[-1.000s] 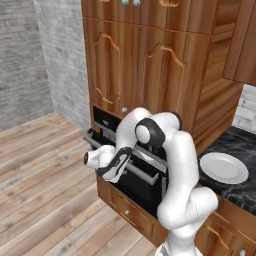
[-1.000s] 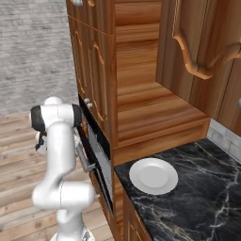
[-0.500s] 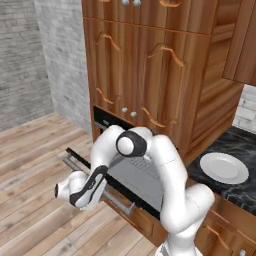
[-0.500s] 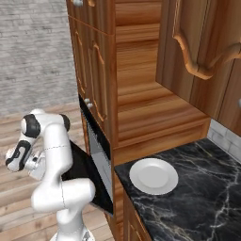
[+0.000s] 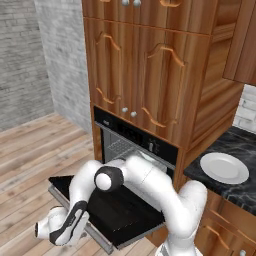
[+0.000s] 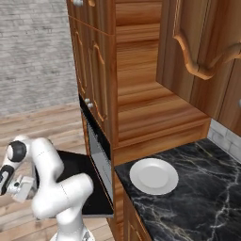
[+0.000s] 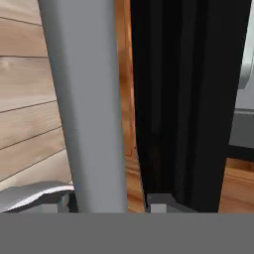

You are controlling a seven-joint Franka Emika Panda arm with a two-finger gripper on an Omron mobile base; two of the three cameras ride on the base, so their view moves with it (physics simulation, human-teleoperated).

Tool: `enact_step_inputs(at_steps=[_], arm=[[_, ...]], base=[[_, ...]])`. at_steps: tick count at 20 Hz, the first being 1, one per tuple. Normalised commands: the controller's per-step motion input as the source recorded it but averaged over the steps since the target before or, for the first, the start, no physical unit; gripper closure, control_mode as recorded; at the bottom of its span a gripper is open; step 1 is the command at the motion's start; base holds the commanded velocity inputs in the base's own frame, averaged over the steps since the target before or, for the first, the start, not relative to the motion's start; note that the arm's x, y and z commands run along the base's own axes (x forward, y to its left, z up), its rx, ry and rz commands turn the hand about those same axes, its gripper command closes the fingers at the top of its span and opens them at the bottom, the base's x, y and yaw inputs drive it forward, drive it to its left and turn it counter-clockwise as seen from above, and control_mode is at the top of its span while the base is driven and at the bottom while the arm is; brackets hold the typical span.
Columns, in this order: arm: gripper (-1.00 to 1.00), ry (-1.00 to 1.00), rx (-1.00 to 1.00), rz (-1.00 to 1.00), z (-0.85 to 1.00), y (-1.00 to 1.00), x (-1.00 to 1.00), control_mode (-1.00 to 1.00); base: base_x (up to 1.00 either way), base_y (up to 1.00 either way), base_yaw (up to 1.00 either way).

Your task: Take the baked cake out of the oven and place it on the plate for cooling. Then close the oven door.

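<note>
The oven [image 5: 131,134] sits in the wood cabinetry. Its oven door [image 5: 120,210] hangs folded down, almost flat; the right base view shows it too [image 6: 77,169]. My gripper [image 5: 46,233] is low at the door's front edge. In the hand view the silver bar handle [image 7: 84,99] runs up between my fingertips [image 7: 158,202], with a narrow gap on each side. The wire rack [image 5: 119,147] shows inside the oven. The baked cake is hidden from me. The white plate [image 5: 224,167] lies bare on the black counter [image 6: 154,175].
The black marble counter [image 6: 202,188] runs to the right of the oven. Wooden cabinet doors [image 5: 145,80] stand above it. A wood plank floor [image 5: 30,155] spreads out to the left, up to a grey brick wall [image 6: 33,52].
The oven door has swung from nearly upright down to almost flat. My gripper travelled down and outward with its handle, and the jaws narrowed.
</note>
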Motion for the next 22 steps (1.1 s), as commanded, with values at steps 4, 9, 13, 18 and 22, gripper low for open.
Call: enact_step_inputs(at_steps=[4, 9, 13, 18, 22], arm=[[-1.0, -0.01, 0.02, 0.0, 0.05, 0.12, -0.71, -1.0], [-1.0, -0.12, 0.07, 0.01, 0.84, 0.04, -0.75, -1.0], [-1.0, -0.2, 0.07, 0.0, 1.0, 0.01, -0.35, -1.0], [-1.0, -0.19, 0.02, 0.0, 1.0, -0.14, 0.0, -1.0], [-1.0, -0.06, 0.0, 0.0, 0.99, -0.53, 0.29, -1.0]], base=[[0.0, 0.0, 0.0], [0.0, 0.0, 0.0], [0.0, 0.0, 0.0], [0.0, 0.0, 0.0], [0.0, 0.0, 0.0]])
